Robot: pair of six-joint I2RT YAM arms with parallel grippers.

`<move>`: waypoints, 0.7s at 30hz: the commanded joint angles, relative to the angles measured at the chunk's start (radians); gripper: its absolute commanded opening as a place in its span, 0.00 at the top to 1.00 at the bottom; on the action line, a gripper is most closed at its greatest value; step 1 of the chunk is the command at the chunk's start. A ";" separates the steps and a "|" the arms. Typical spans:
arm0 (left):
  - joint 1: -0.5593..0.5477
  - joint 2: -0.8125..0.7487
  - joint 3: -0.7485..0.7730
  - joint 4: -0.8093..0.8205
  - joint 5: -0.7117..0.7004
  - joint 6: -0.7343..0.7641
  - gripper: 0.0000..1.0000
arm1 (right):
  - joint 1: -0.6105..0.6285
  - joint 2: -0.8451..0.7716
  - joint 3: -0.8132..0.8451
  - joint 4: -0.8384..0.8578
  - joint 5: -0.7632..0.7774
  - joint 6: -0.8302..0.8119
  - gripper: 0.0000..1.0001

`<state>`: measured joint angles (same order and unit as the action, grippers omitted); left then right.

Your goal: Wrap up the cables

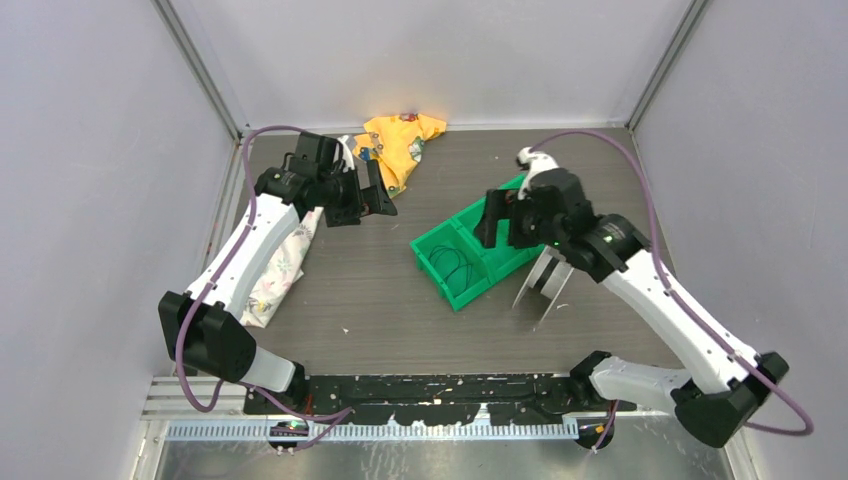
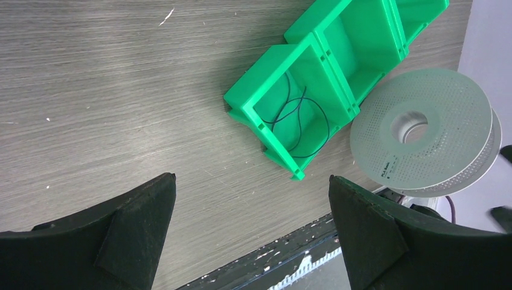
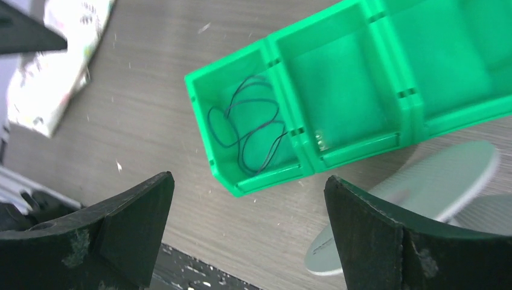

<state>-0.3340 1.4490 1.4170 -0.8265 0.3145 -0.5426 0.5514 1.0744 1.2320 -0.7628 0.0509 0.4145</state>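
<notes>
The cables (image 1: 458,268) are thin dark wire in loose loops, lying in the near-left compartment of a green divided bin (image 1: 432,262). They show in the left wrist view (image 2: 300,121) and in the right wrist view (image 3: 250,130). A pale perforated spool (image 1: 545,280) stands on edge just right of the bin; it also shows in the left wrist view (image 2: 422,130) and in the right wrist view (image 3: 422,199). My left gripper (image 1: 375,205) is open and empty, left of the bin. My right gripper (image 1: 492,222) is open and empty above the bin's middle.
A yellow patterned cloth (image 1: 400,140) lies at the back. A white floral cloth (image 1: 280,265) lies at the left, under my left arm. Grey walls close the table on three sides. A black rail (image 1: 440,385) runs along the near edge.
</notes>
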 commanded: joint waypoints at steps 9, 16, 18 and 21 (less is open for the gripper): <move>-0.005 -0.018 0.027 0.010 -0.015 0.017 0.01 | 0.261 0.223 0.021 0.006 0.172 -0.038 0.00; -0.005 -0.018 0.026 0.011 -0.016 0.018 0.01 | 0.262 0.227 -0.089 0.013 0.104 -0.066 0.00; -0.005 -0.019 0.023 0.010 -0.015 0.018 0.01 | 0.261 0.203 -0.145 0.036 0.114 -0.068 0.00; -0.005 -0.022 0.023 0.010 -0.016 0.018 0.01 | 0.261 0.167 -0.214 0.063 0.124 -0.064 0.00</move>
<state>-0.3340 1.4490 1.4170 -0.8276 0.3058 -0.5407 0.8104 1.3106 1.0840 -0.7467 0.1654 0.3649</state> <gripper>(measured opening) 0.988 0.995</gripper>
